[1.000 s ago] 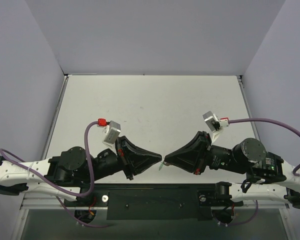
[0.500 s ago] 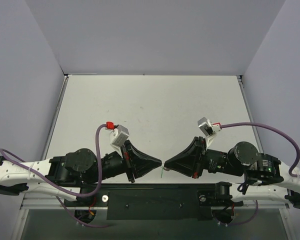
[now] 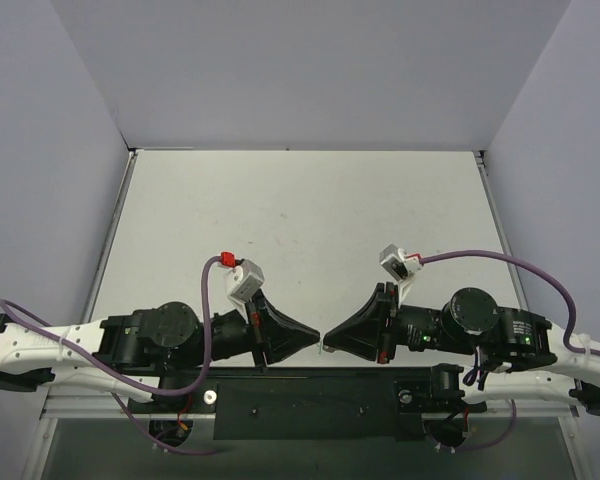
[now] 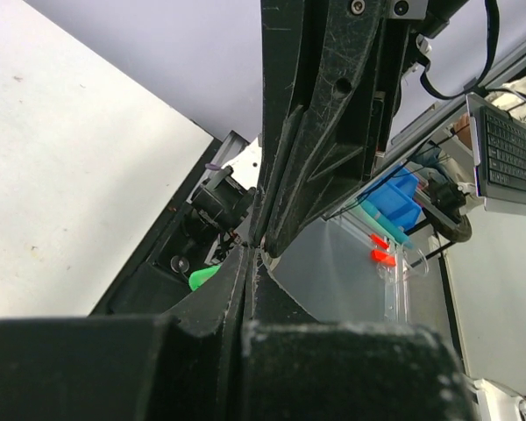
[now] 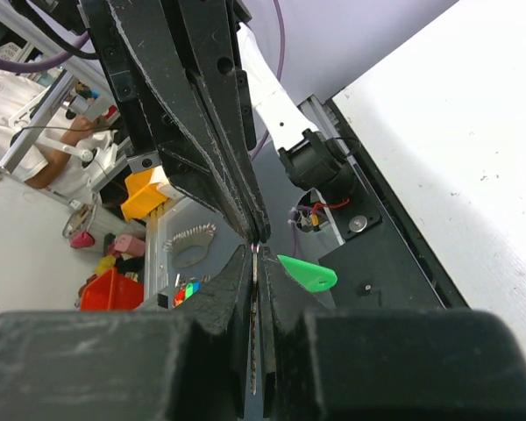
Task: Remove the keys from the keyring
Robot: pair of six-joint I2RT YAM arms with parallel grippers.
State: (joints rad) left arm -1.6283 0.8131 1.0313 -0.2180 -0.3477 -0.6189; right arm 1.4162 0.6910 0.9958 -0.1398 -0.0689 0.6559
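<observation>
My left gripper (image 3: 318, 340) and right gripper (image 3: 327, 341) meet tip to tip above the table's near edge. In the right wrist view the right gripper (image 5: 256, 256) is shut on the thin silver key (image 5: 254, 338), seen edge-on between its jaws. The green keyring (image 5: 309, 274) hangs free just beside the right fingertip. The left gripper's fingers (image 5: 212, 132) come in from above, shut, their tips touching the key's end. In the left wrist view the left gripper (image 4: 251, 256) is shut, and the keyring (image 4: 203, 278) shows to its left. What its tips pinch is hidden.
The black base rail (image 3: 310, 395) lies right under the grippers, with the white table (image 3: 300, 210) beyond. Off the table, the wrist views show bins of coloured parts (image 5: 114, 289) and a clear box (image 4: 351, 272).
Both grippers have moved together toward the near edge of the table, staying tip to tip. The green keyring has gone with them.
</observation>
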